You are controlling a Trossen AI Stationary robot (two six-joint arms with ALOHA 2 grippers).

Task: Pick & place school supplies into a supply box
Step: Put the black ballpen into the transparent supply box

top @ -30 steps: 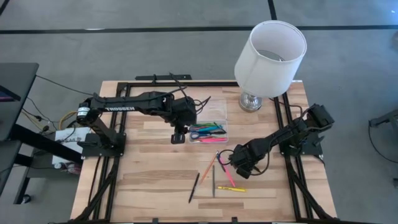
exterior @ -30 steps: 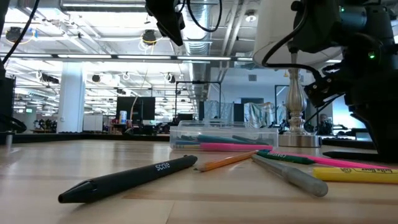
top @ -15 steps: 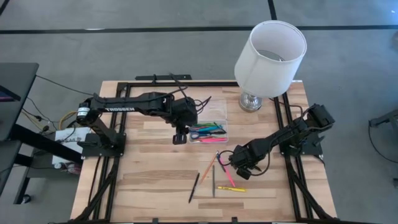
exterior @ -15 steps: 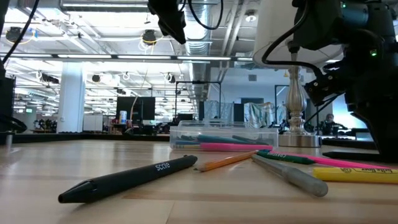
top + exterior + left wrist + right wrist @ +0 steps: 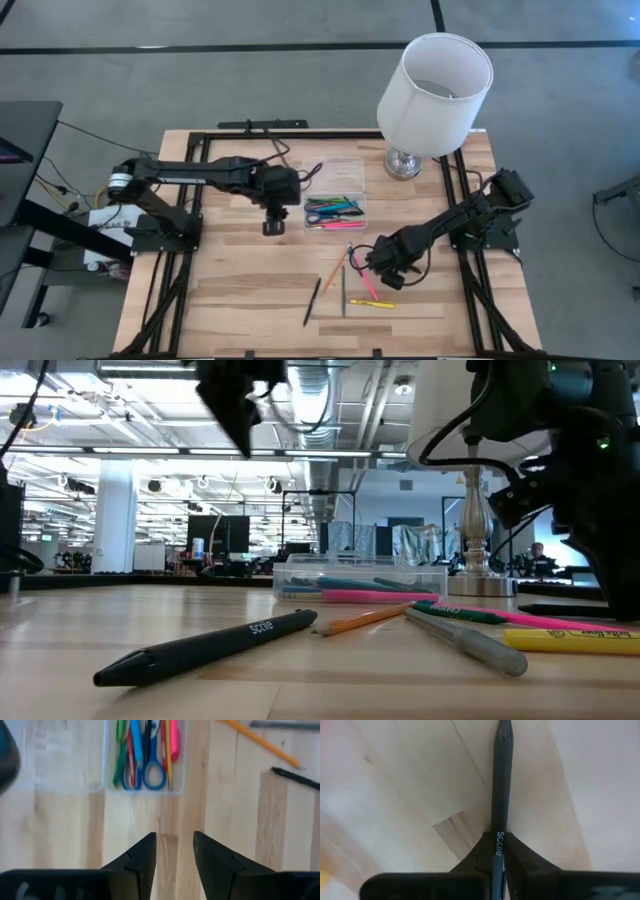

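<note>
The right tool is pressed together on a dark pen, pinching its slim barrel just where the white word "Scale" is printed; the pen's tip points away from the fingers over pale wood. This tool sits low at the right-centre of the desk, among the loose school supplies: a pink marker and a yellow marker just beside it, then an orange pencil, a grey pen and a black pen farther left.

Behind them, near the desk's middle, lies the supply box, clear, flat and shallow. It holds green, blue, red and pink pens lying side by side, plus blue-handled scissors.

The desk is light planked wood in a black frame. A lamp with a white shade stands at the far right corner. Grey floor surrounds the desk; the low view shows a large hall with ceiling pipes and strip lights.

The right arm reaches in low from the right edge. The left arm stretches from the left edge, its left tool hanging above bare wood just left of the box, fingers spread and holding nothing.
</note>
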